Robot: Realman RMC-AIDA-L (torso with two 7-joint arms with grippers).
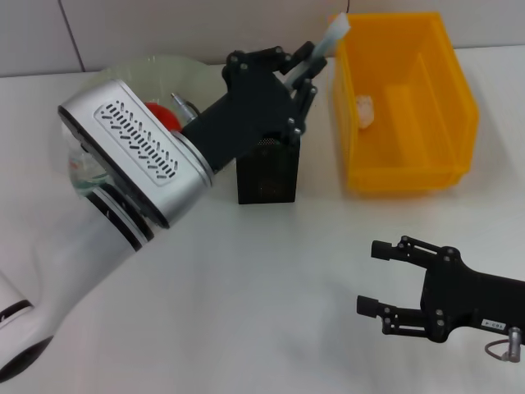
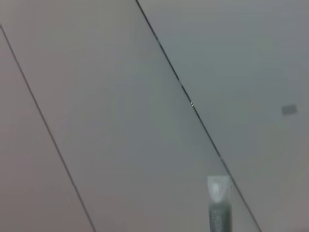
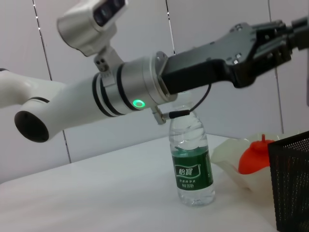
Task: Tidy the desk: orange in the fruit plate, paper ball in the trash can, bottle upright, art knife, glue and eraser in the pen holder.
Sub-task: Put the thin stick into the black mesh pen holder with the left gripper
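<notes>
My left gripper (image 1: 307, 67) hangs just above the black mesh pen holder (image 1: 267, 173), shut on a pale glue tube (image 1: 330, 39) that sticks up and to the right. The tube's end (image 2: 219, 200) shows in the left wrist view. The orange (image 1: 162, 115) lies in the pale-green fruit plate (image 1: 148, 66), mostly hidden by my left arm. The bottle (image 3: 192, 164) stands upright beside the plate (image 3: 231, 153). A paper ball (image 1: 365, 109) lies in the yellow trash can (image 1: 443, 123). My right gripper (image 1: 371, 277) rests open at the front right. Art knife and eraser are out of view.
The left forearm (image 1: 131, 156) spans the table's left half and hides the bottle in the head view. The pen holder (image 3: 292, 183) stands close to the plate and the trash can. Bare white tabletop (image 1: 271, 287) lies in front of the pen holder.
</notes>
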